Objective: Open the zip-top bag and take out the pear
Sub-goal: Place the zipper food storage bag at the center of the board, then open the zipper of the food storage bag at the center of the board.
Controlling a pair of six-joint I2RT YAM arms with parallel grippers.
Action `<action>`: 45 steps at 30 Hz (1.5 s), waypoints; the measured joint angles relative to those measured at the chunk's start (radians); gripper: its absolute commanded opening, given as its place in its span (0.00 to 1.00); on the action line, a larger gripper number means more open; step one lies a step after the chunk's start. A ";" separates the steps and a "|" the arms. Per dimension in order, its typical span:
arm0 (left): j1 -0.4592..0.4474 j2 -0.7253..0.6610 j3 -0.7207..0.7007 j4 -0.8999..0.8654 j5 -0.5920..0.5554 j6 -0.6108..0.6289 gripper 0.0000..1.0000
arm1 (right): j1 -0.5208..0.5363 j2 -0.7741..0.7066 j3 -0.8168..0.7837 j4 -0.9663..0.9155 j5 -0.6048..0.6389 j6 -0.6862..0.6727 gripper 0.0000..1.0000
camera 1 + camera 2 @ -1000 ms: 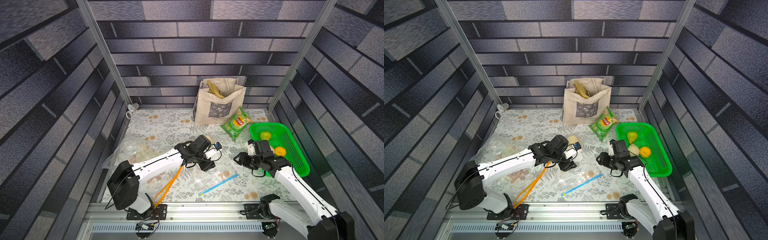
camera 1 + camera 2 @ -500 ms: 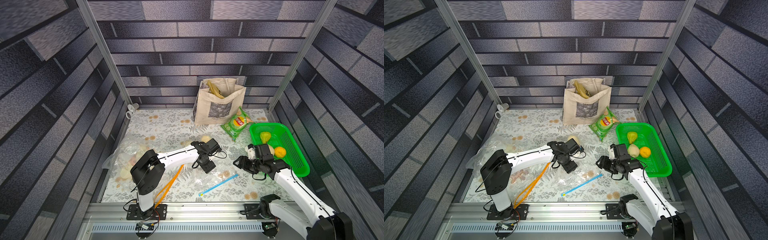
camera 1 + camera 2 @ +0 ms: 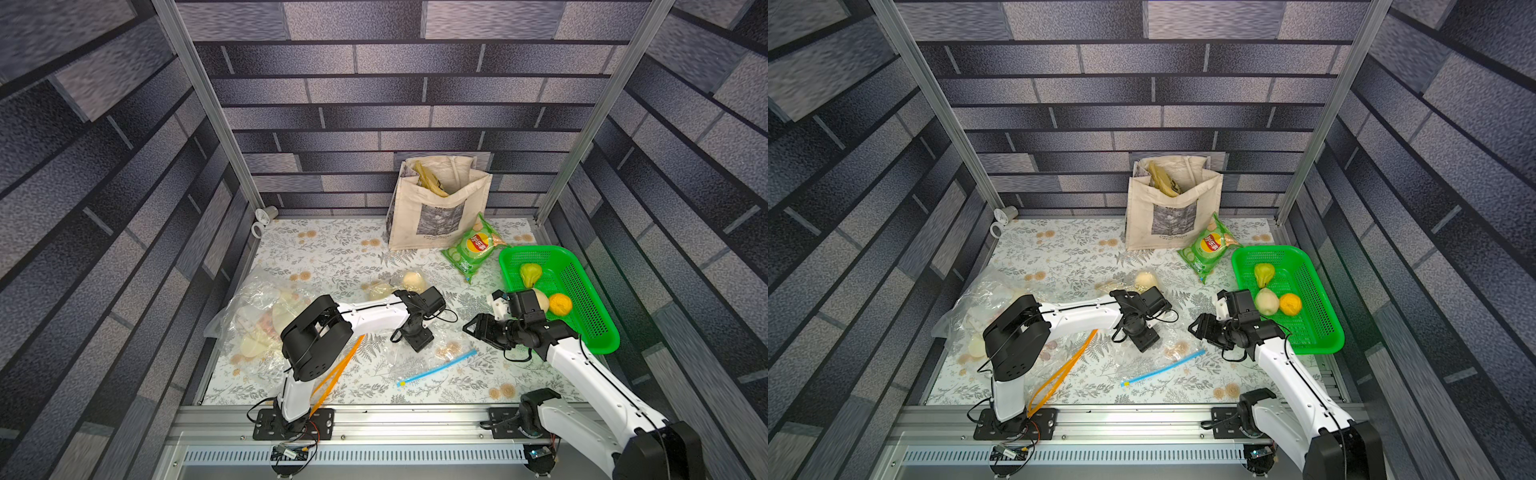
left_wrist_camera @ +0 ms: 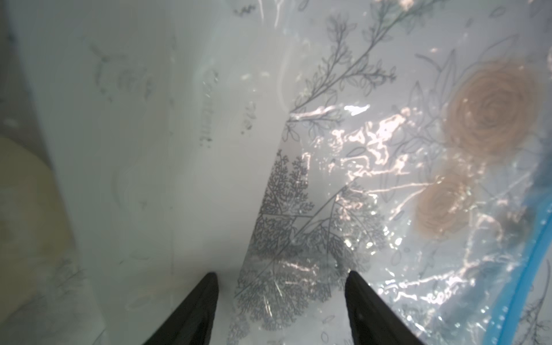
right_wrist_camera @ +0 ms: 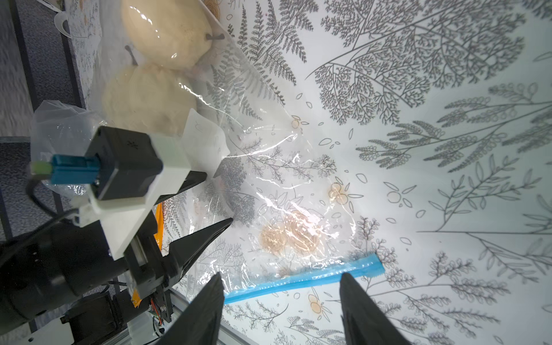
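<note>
Left gripper [image 3: 419, 344] has dropped over the zip-top bag [image 3: 442, 360], jaws apart; pear [image 3: 411, 280] just beyond.

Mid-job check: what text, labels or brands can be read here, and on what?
"Content:" faint, on the zip bag, on its white panel in the left wrist view; the word beside it is blurred.
Red-and-yellow logo on the chip bag: lettering too small to read.
Print line under the picture on the tote: too small to read.
Nothing else shows text.
</note>
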 measured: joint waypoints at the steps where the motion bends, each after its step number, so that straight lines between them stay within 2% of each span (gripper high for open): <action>1: -0.008 0.008 0.000 0.003 -0.011 -0.005 0.63 | -0.002 0.000 -0.002 0.002 -0.001 0.002 0.64; 3: -0.021 0.010 0.003 0.013 -0.029 -0.012 0.60 | -0.004 0.000 -0.007 0.007 -0.005 0.006 0.64; 6: -0.041 0.016 0.010 0.022 -0.056 -0.028 0.50 | -0.004 0.000 -0.013 0.008 -0.005 0.011 0.64; 12: -0.056 0.032 0.015 0.075 -0.066 -0.057 0.25 | -0.005 -0.015 -0.013 0.009 -0.004 0.013 0.64; 16: -0.044 0.036 0.005 0.130 -0.042 -0.080 0.02 | -0.007 -0.039 -0.017 0.007 -0.003 0.014 0.63; 17: -0.035 0.036 0.002 0.143 -0.033 -0.081 0.00 | -0.008 -0.043 -0.018 0.007 -0.003 0.014 0.63; 25: 0.108 0.030 -0.043 0.291 0.124 -0.145 0.00 | -0.011 -0.061 -0.092 0.023 -0.038 0.066 0.53; 31: 0.211 0.056 -0.019 0.325 0.181 -0.185 0.00 | -0.015 -0.016 -0.119 0.065 -0.102 0.111 0.51; 45: 0.220 0.093 0.018 0.357 0.198 -0.210 0.00 | -0.018 0.071 -0.168 0.338 -0.193 0.316 0.51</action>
